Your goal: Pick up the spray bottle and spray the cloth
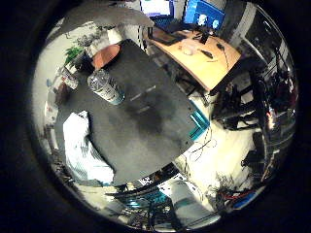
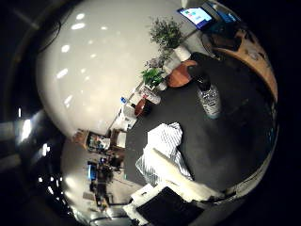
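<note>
Both palm views look down from well above, sharing the dark table point(image 1: 146, 121), spray bottle point(image 2: 209, 99) and cloth point(image 2: 162, 146).

On the dark table point(image 1: 146, 121) — 1 spray bottle point(image 2: 209, 99), 1 striped cloth point(image 2: 164, 141).

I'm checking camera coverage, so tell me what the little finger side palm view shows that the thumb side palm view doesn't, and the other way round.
The little finger side view shows more of the wooden desk beside the dark table and the floor below it. Only the thumb side view shows the hand, a white finger reaching over the table, and it shows more of the potted plants along the white wall. Both share the dark table, the spray bottle standing upright on it, the striped cloth lying apart from the bottle, and an orange-brown round item at the table's far end.
</note>
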Robot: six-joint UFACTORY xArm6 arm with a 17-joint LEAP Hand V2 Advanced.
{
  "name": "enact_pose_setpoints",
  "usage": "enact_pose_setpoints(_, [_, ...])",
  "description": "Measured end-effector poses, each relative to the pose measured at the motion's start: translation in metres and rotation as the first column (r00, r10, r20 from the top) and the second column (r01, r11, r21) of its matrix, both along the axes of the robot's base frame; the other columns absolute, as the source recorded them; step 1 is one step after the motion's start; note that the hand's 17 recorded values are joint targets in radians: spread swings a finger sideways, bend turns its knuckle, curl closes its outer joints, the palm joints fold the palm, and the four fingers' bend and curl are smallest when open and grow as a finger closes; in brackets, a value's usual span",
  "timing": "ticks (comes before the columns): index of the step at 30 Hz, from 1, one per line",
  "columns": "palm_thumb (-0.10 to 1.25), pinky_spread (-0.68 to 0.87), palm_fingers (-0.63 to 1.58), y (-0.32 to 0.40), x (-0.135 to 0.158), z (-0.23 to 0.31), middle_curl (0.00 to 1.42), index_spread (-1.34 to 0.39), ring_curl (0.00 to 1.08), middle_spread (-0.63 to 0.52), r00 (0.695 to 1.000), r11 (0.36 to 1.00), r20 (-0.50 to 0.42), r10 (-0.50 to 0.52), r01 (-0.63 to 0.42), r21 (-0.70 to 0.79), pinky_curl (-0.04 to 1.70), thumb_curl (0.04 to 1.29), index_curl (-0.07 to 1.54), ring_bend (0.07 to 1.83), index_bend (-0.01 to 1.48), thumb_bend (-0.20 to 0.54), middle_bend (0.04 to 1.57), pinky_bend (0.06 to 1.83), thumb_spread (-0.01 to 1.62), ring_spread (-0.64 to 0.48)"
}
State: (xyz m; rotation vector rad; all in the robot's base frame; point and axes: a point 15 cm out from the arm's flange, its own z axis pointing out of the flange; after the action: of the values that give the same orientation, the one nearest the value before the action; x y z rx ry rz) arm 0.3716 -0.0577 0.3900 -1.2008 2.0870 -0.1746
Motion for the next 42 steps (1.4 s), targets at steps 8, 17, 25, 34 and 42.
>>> enact_pose_setpoints(8, [0.44, 0.67, 0.06, -0.014, 0.018, -0.044, 0.33, -0.16, 0.25, 0.22, 0.999, 0.996, 0.009, -0.046, 0.045, 0.074, 0.22, 0.34, 0.28, 0.42, 0.15, -0.033, 0.20, 1.07, 0.95, 0.34])
enact_pose_setpoints(17, [0.38, 0.67, 0.04, -0.020, 0.034, -0.079, 0.34, -0.15, 0.25, 0.22, 0.998, 0.991, -0.004, -0.055, 0.055, 0.123, 0.22, 0.33, 0.27, 0.45, 0.15, -0.032, 0.20, 1.11, 0.94, 0.34])
enact_pose_setpoints(25, [0.37, 0.67, 0.04, -0.048, 0.050, -0.098, 0.34, -0.15, 0.25, 0.22, 0.995, 0.988, -0.046, -0.092, 0.097, 0.123, 0.22, 0.33, 0.27, 0.45, 0.16, -0.031, 0.20, 1.13, 0.94, 0.33])
enact_pose_setpoints(34, [0.37, 0.67, 0.04, -0.083, 0.072, -0.097, 0.34, -0.15, 0.25, 0.22, 0.991, 0.985, -0.049, -0.128, 0.133, 0.109, 0.21, 0.33, 0.27, 0.46, 0.16, -0.031, 0.20, 1.14, 0.94, 0.33])
enact_pose_setpoints(42, [0.36, 0.66, 0.04, -0.071, 0.088, -0.101, 0.34, -0.15, 0.25, 0.22, 0.993, 0.984, -0.056, -0.105, 0.112, 0.136, 0.20, 0.33, 0.27, 0.47, 0.16, -0.031, 0.20, 1.15, 0.94, 0.33])
